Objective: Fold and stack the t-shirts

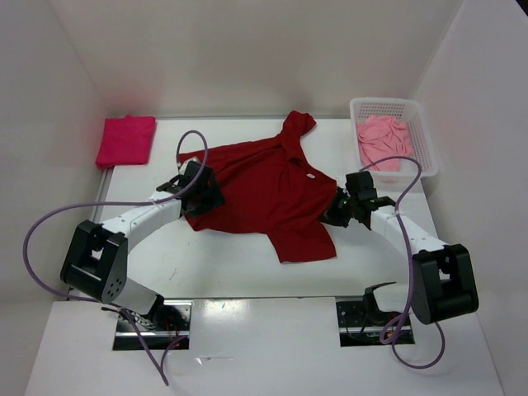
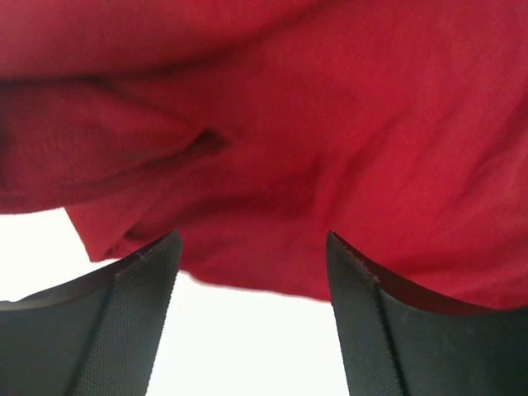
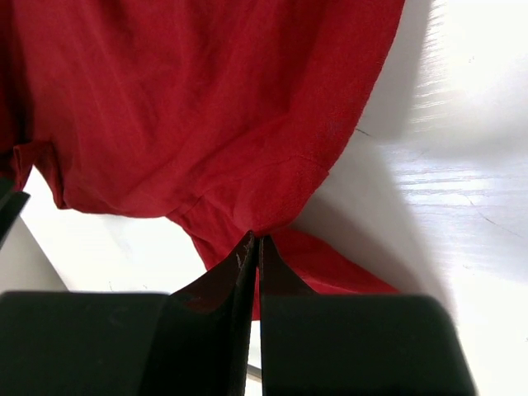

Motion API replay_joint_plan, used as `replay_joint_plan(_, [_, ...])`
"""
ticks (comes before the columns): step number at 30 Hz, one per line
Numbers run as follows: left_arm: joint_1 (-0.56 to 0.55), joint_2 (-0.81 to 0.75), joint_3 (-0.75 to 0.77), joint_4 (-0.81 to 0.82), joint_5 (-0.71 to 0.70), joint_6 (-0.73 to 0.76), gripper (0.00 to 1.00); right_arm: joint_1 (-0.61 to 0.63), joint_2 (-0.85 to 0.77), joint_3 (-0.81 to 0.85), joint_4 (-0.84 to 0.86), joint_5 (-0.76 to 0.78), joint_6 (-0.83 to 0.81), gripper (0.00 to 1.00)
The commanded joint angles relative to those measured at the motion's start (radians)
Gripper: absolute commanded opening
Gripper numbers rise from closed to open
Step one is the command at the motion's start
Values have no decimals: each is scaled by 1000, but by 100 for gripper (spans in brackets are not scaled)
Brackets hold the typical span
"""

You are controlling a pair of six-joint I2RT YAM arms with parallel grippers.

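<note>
The left arm (image 1: pixel 136 216) extends forward and inward from its base, forearm held low. The left end effector (image 2: pixel 252 247) stands open, its fingers (image 2: pixel 140 289) well apart. The right arm (image 1: pixel 404 231) reaches forward and inward likewise. The right end effector (image 3: pixel 254 241) is closed, fingertips nearly touching, pinching the dark red t-shirt (image 3: pixel 206 124).

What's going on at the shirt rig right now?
Both arms are at the dark red t-shirt, spread out. The left gripper is open at its left edge; the right gripper is pinched shut on its right edge. The magenta t-shirt lies folded far left; the salmon t-shirt sits in the white basket.
</note>
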Motion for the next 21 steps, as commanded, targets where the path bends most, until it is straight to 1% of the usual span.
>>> replay_joint_plan(1, [3,-15,-3,92,-86,-68,79,-7,2,9,37,-20,-17,6])
replay_joint_plan(4, [3,26,11,101,-111,-57,79,-7,2,9,46,-30,-17,6])
replay_joint_plan(7, [3,26,11,112,-143,-57,71,-7,2,9,46,-30,-17,6])
replay_joint_plan(8, [3,26,11,103,-143,-57,70,-7,2,9,46,-30,-17,6])
replay_joint_plan(12, [3,57,11,94,-186,-46,70,-7,2,9,55,-30,-17,6])
replay_joint_plan(16, [3,110,20,85,-204,-37,65,-7,-7,9,55,-30,-17,6])
replay_joint_plan(18, [3,120,20,85,-215,-37,65,-7,-7,9,55,-30,-17,6])
replay_joint_plan(21, [3,120,20,97,-233,-37,60,-7,-16,0,55,-30,-17,6])
